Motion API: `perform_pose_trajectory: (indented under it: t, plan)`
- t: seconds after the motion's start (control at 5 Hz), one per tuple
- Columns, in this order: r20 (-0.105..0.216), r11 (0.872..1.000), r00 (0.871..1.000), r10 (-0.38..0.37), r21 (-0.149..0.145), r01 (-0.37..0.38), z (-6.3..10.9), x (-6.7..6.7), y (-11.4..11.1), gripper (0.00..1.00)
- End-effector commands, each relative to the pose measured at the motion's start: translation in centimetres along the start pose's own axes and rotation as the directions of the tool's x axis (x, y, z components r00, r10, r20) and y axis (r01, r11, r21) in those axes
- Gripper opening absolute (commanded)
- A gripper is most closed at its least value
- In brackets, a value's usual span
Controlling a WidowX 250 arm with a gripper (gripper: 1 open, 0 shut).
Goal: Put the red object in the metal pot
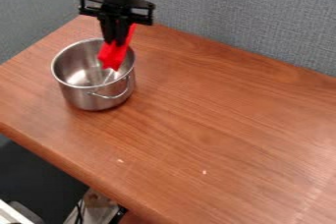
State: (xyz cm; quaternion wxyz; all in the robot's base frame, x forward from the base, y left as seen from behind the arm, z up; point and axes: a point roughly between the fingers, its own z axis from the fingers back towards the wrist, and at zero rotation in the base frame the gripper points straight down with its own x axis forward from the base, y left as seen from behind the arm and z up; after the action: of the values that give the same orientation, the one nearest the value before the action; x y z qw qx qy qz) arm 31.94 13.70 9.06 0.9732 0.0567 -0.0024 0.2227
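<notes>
The metal pot [82, 86] stands on the wooden table [210, 110] at the far left. Over its right rim hangs the red object [117, 53], tilted, its lower end dipping inside the pot near the right wall. My black gripper [118, 33] comes down from above and is shut on the red object's upper end. Whether the block's lower end touches the pot's floor or wall, I cannot tell.
A grey-blue textured wall rises right behind the table. The table's front edge runs diagonally at lower left, with dark floor and some equipment below it.
</notes>
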Motion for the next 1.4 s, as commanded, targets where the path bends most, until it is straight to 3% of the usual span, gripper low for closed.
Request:
perform_pose_trajectory:
  t: [0.0, 0.2, 0.4, 0.6, 0.8, 1.0, 1.2]
  plan:
    - [0.048, 1.0, 0.999, -0.001, -0.013, 0.002, 2.1, 1.0, 0.1, 0.0]
    - [0.038, 1.0, 0.999, -0.013, -0.017, 0.013, 2.5, 1.0, -0.2, 1.0]
    - [0.027, 0.999, 0.999, -0.029, -0.018, 0.029, 2.9, 1.1, -0.7, 0.0]
    - [0.021, 1.0, 1.0, -0.016, -0.001, 0.016, 3.3, -0.6, -0.2, 1.0]
    - [0.028, 1.0, 1.0, 0.003, -0.001, -0.003, 4.3, -2.4, 0.2, 0.0]
    - [0.019, 1.0, 1.0, 0.008, -0.01, -0.008, 3.8, -1.8, -0.3, 1.0]
    - [0.004, 1.0, 1.0, 0.017, -0.002, -0.017, 3.1, -1.0, -1.1, 1.0]
